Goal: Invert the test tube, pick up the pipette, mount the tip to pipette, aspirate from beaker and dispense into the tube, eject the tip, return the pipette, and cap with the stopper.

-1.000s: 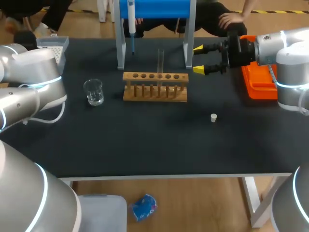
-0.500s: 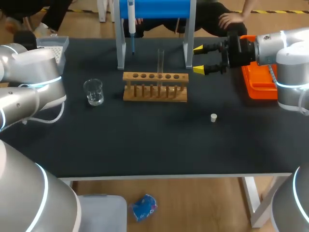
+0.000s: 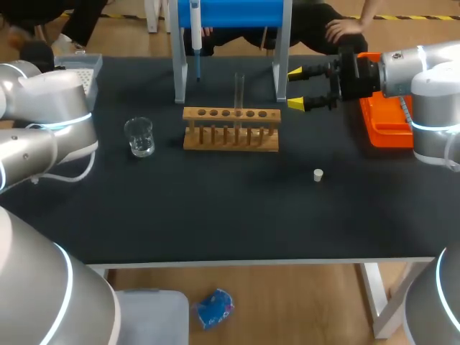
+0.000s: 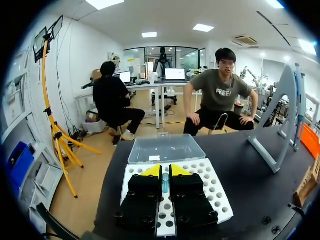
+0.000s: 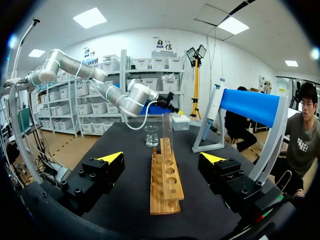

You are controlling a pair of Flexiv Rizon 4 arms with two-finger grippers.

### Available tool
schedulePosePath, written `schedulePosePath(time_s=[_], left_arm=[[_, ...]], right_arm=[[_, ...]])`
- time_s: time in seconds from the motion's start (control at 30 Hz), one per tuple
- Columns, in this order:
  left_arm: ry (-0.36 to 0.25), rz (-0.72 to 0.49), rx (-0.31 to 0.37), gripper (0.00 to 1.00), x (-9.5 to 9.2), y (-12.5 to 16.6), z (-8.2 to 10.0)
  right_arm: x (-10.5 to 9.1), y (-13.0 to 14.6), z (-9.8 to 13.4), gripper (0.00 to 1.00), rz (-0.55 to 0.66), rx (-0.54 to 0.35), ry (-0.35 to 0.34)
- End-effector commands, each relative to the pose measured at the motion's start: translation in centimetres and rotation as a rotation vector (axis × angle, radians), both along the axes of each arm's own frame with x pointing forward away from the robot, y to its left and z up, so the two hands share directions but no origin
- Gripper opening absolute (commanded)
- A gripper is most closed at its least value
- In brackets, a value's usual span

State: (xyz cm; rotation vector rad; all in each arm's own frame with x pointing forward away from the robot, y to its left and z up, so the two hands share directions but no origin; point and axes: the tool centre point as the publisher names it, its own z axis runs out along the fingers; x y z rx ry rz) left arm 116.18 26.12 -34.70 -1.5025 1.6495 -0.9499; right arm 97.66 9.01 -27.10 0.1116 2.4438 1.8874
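Note:
A clear test tube (image 3: pixel 238 90) stands upright in the wooden rack (image 3: pixel 231 128). The pipette (image 3: pixel 195 36) hangs on the blue stand (image 3: pixel 230 13). My left gripper (image 4: pixel 165 172) sits over the white tip box (image 4: pixel 215 192), shut on a bluish pipette tip (image 4: pixel 165 184) that stands in the box. In the head view that gripper is hidden behind my left arm (image 3: pixel 50 108). My right gripper (image 3: pixel 296 88) is open beside the rack's right end, level with the tube. In the right wrist view the rack (image 5: pixel 165 182) and tube (image 5: pixel 167 132) lie ahead between the spread fingers.
A glass beaker (image 3: pixel 139 136) stands left of the rack. A small white stopper (image 3: pixel 318 174) lies on the black table in front of the rack's right end. An orange tray (image 3: pixel 384 118) sits at the far right under my right arm. The tip box's clear lid (image 4: pixel 162 148) lies open.
My left arm's upper part has shifted very slightly upward. The right arm, tube, beaker and stopper have not moved.

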Motion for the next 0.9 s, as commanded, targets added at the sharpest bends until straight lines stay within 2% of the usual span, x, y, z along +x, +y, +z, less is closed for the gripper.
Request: schedulePosePath(time_s=[0.03,0.63,0.77,0.9], left_arm=[[0.000,-0.003,0.000,0.00,-0.5,-0.1,1.1],[-0.039,-0.027,0.033,0.00,-1.5,-0.7,4.9],[-0.044,-0.092,0.033,0.00,-2.3,-1.7,6.5],[-0.090,-0.228,-0.015,0.00,-3.4,-3.1,8.5]], right_arm=[[0.0,0.0,0.0,1.00,0.001,-0.001,0.000],[0.0,0.0,0.0,1.00,0.001,-0.001,0.000],[0.0,0.0,0.0,1.00,0.001,-0.001,0.000],[0.0,0.0,0.0,1.00,0.001,-0.001,0.000]])
